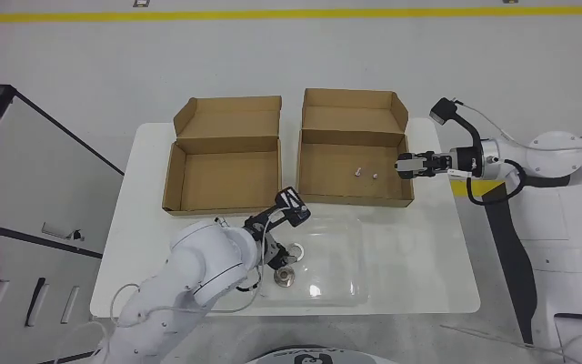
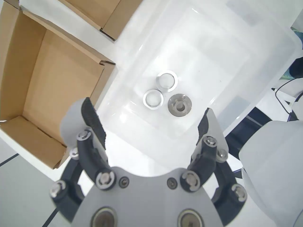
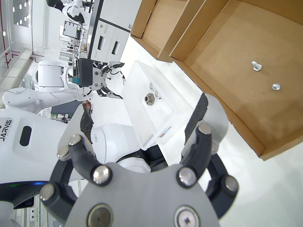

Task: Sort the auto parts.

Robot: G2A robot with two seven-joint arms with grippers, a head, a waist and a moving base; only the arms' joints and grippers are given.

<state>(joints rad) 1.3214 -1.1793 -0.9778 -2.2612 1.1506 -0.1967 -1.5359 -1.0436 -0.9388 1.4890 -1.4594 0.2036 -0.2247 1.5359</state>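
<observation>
Auto parts [image 1: 285, 278], two rings [image 2: 167, 81] and a flanged hub [image 2: 179, 105], lie clustered in the clear bin [image 2: 236, 24] by the tabletop's front edge. Our left gripper [image 2: 148, 112] hovers above them, jaws apart; we should centre on one piece before closing. Our right gripper [image 3: 143, 106], also spread, hangs beside the right-hand box [image 3: 220, 48].

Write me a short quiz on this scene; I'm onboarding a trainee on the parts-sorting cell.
1. True or false: the left gripper is shut.
2. How many metal parts lie in the clear bin?
3. Which box holds the two bolts: A the left box, B the right box, C both?
Key: 1 false, it is open; 2 three, two rings and a flanged hub; 3 B.
</observation>
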